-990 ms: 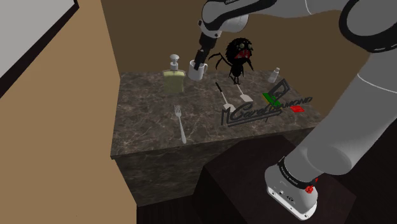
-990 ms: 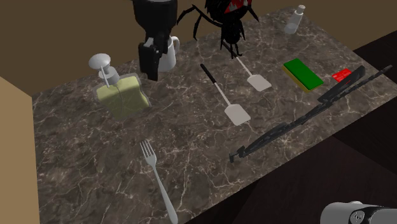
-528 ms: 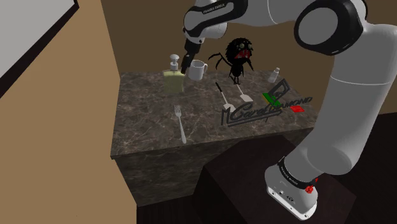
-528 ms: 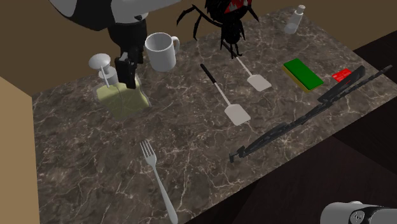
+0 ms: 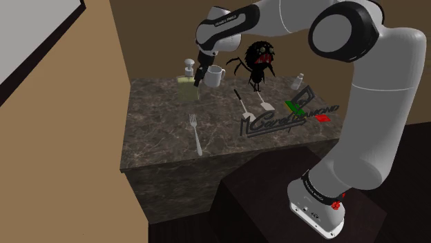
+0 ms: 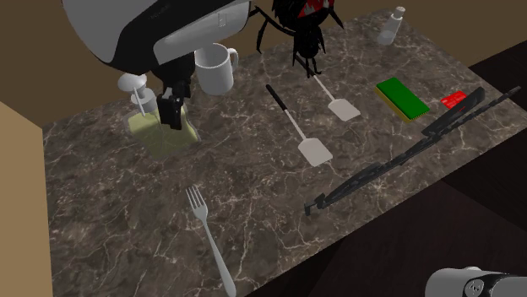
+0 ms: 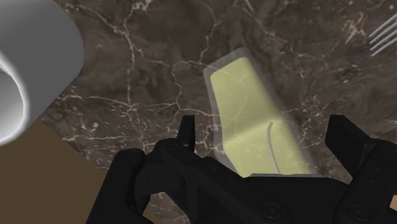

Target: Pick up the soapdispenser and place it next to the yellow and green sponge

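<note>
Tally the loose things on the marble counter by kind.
Soap dispenser: 1
Mug: 1
Spatulas: 2
Fork: 1
Sponge: 1
Spider figure: 1
Small shaker bottle: 1
Small red item: 1
Dark lettering sign: 1
Total: 10

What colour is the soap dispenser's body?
The soap dispenser body is pale yellow-green, translucent; the wrist view shows it best.

Gripper hanging down by soap dispenser, on side nearest white mug; fork lying nearer front of dark marbled counter.
</note>
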Available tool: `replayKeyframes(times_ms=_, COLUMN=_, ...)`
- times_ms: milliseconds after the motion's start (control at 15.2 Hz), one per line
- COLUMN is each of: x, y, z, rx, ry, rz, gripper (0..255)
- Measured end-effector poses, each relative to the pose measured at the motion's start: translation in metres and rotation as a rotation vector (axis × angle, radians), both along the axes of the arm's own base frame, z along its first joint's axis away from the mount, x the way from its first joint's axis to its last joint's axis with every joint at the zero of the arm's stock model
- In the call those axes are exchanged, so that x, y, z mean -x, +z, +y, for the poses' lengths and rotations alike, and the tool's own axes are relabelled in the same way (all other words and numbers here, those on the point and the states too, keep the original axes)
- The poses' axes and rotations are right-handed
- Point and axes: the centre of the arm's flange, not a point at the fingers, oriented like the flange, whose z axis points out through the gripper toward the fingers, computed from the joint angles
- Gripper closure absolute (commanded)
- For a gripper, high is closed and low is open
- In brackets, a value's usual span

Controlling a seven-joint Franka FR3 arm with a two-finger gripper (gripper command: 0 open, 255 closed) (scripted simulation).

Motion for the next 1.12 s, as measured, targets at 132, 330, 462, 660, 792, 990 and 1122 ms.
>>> replayKeyframes(times_ms=132, x=-0.0001, y=-0.0017, z=0.0004, rx=0.000, ry=0.000, rz=0.000, gripper=0)
replayKeyframes(times_ms=330, x=-0.0001, y=-0.0022, z=0.0005, rx=0.000, ry=0.000, rz=0.000, gripper=0)
replayKeyframes(times_ms=462, x=-0.0002, y=-0.0017, z=0.0002, rx=0.000, ry=0.000, rz=-0.001, gripper=255)
replayKeyframes(times_ms=660, x=-0.0001, y=-0.0017, z=-0.0001, rx=0.000, ry=-0.001, rz=-0.001, gripper=255)
replayKeyframes(times_ms=792, x=0.0000, y=-0.0018, z=-0.0002, rx=0.000, ry=-0.001, rz=-0.001, gripper=255)
replayKeyframes(times_ms=990, x=0.0001, y=-0.0017, z=0.0001, rx=0.000, ry=-0.001, rz=-0.001, gripper=255)
replayKeyframes(times_ms=1122, x=0.0000, y=0.0002, z=-0.0001, rx=0.000, ry=0.000, rz=0.000, gripper=255)
